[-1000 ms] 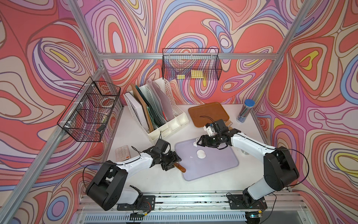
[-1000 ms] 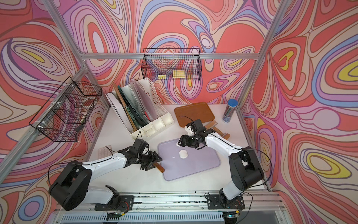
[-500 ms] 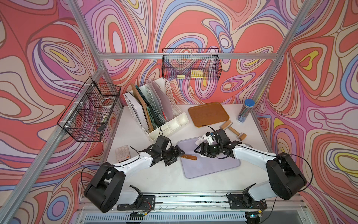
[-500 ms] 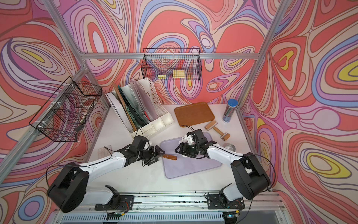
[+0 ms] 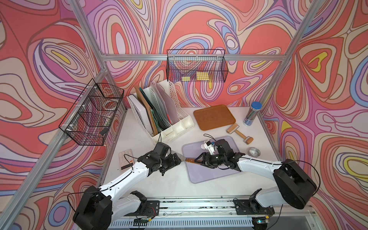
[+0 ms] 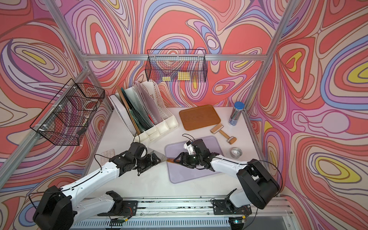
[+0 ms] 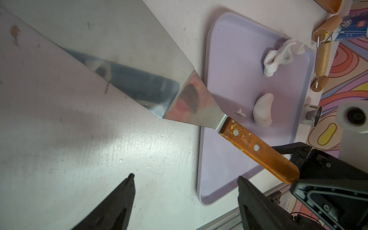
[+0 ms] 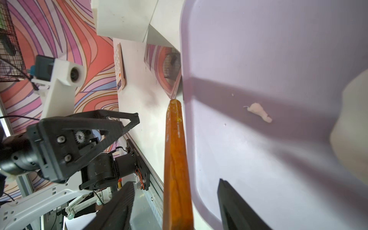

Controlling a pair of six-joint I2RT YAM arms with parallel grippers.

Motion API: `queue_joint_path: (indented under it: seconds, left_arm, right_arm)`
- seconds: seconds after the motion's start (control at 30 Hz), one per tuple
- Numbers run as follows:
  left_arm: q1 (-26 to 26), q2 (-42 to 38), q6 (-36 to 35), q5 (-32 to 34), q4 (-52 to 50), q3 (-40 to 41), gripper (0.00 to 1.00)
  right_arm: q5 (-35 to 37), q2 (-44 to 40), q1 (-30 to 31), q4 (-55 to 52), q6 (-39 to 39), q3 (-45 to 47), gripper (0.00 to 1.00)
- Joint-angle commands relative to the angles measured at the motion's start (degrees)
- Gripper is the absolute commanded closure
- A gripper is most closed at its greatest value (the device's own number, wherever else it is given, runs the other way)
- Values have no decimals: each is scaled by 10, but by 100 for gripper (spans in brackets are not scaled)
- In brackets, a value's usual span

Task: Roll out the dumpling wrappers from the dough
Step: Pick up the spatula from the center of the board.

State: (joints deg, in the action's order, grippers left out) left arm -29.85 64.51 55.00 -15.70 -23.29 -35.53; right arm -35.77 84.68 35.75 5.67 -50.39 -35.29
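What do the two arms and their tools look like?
The left arm and right arm have white links and bulky black joints. The left tool and right tool each have two black pointed fingers. Thin black cables loop alongside.

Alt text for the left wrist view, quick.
A spatula lies with its blade over the table and wooden handle over the lavender tray, its end between the fingers of the open right gripper. The left gripper is open and empty. A folded dough wrapper and a ragged dough scrap sit on the tray.

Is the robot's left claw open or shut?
Open. The left claw holds nothing: its fingers stand wide apart, and the spatula lies beyond them.
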Motion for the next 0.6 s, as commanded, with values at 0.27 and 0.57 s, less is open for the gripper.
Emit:
queue_joint_path:
  seconds: [0.27, 0.57]
  left_arm:
    - [3, -19, -10, 18, -7, 9, 14]
    - [3, -18, -14, 10, -5, 4, 14]
  right_arm:
    - [-18, 83, 15, 156, -56, -7, 47]
    - [-30, 120, 14, 179, -41, -40, 84]
